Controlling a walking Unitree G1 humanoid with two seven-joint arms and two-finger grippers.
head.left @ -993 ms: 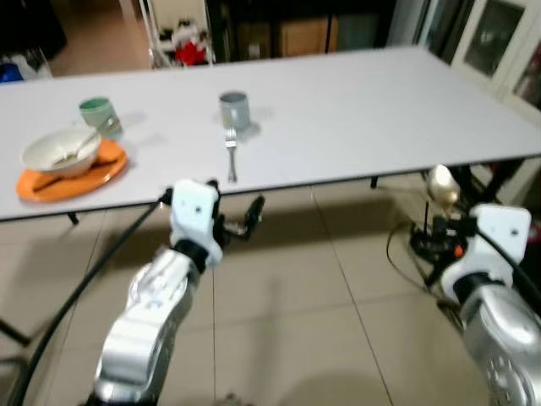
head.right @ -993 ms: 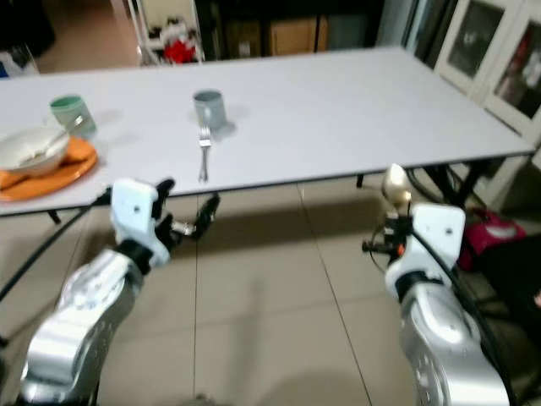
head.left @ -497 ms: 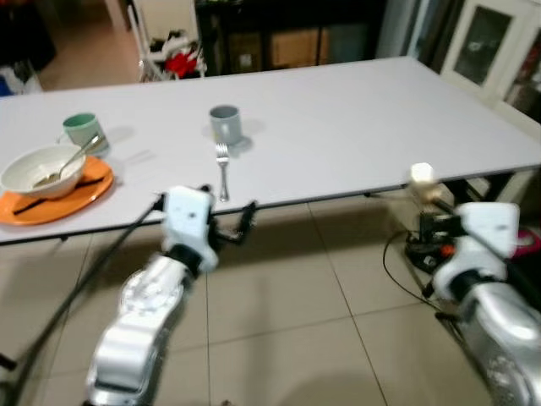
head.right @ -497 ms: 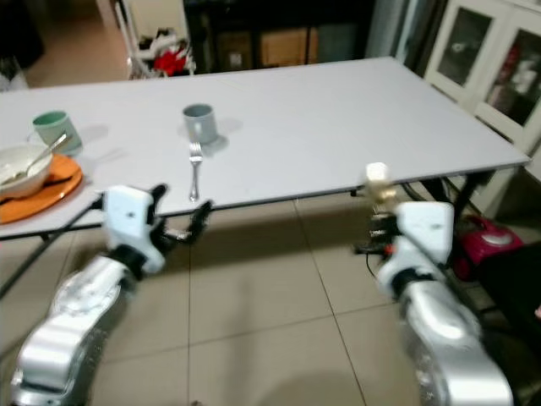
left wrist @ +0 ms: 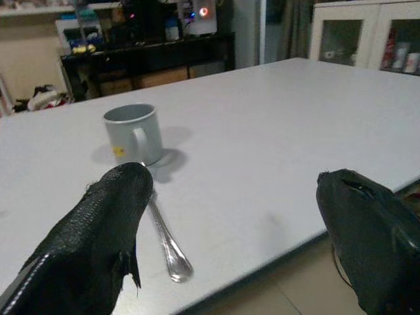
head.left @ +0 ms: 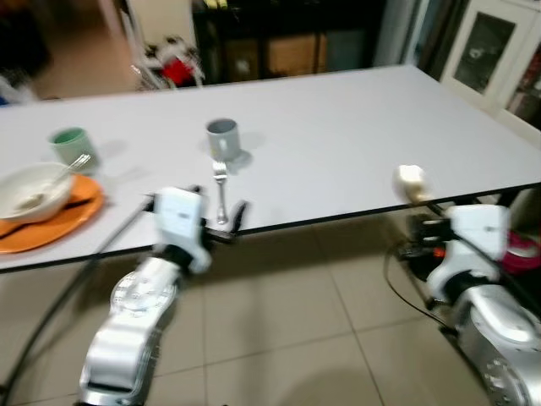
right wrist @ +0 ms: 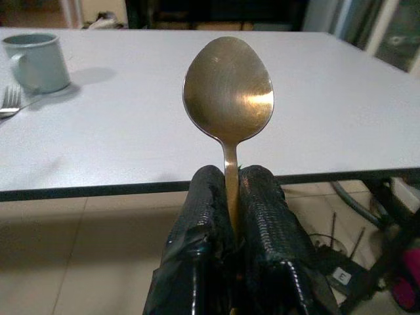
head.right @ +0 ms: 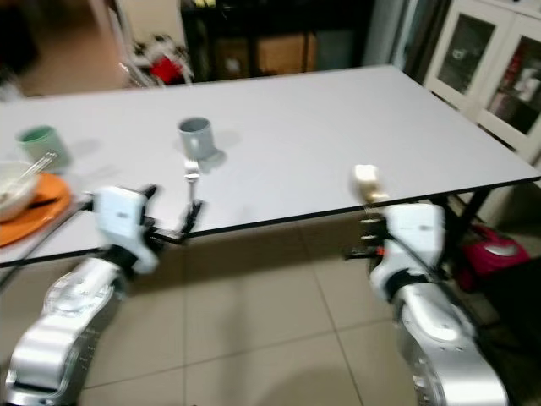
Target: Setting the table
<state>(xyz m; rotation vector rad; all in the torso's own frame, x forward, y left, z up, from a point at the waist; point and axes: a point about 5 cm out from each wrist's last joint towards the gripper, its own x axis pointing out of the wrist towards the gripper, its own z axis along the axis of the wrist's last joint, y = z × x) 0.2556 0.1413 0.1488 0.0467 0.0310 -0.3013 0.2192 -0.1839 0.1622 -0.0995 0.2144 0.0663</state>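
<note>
My right gripper [right wrist: 226, 190] is shut on a metal spoon [right wrist: 228, 95], holding it upright by the handle just before the near edge of the white table [head.left: 338, 127]; the spoon bowl [head.left: 411, 179] shows against the table edge. My left gripper [left wrist: 236, 203] is open at the table's near edge, beside a fork [head.left: 221, 191] lying on the table. Just behind the fork stands a grey mug [head.left: 222, 138]. At the far left sit a white bowl [head.left: 32, 188] with a utensil on an orange plate [head.left: 59, 222], and a green mug [head.left: 69, 145].
A tiled floor [head.left: 279, 338] lies under the table. White cabinets with glass doors [head.left: 486, 46] stand at the right. Dark shelving [head.left: 279, 42] and red items [head.left: 177, 69] are beyond the far edge. Cables [head.left: 401, 262] lie near the right table leg.
The camera has moved closer to the table. Both grippers now sit at the table's near edge, the spoon still held upright in the right one.
</note>
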